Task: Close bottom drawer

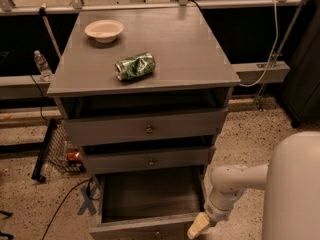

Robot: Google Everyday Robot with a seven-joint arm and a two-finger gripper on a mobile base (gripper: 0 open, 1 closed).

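Observation:
The bottom drawer [150, 199] of the grey wooden cabinet [145, 74] is pulled far out, its deep box open and its front [145, 230] at the picture's lower edge. The middle drawer [150, 160] and top drawer [147, 128] above it stand slightly out. My gripper [198, 227], with cream-coloured fingers, hangs from the white arm [235, 181] at the right front corner of the bottom drawer, touching or very near its front.
A white bowl [104, 30] and a crushed green can [135, 66] lie on the cabinet top. A water bottle [42, 65] stands at left. A wire basket [62, 151] and black cables [65, 204] lie on the speckled floor at left. A rail runs behind.

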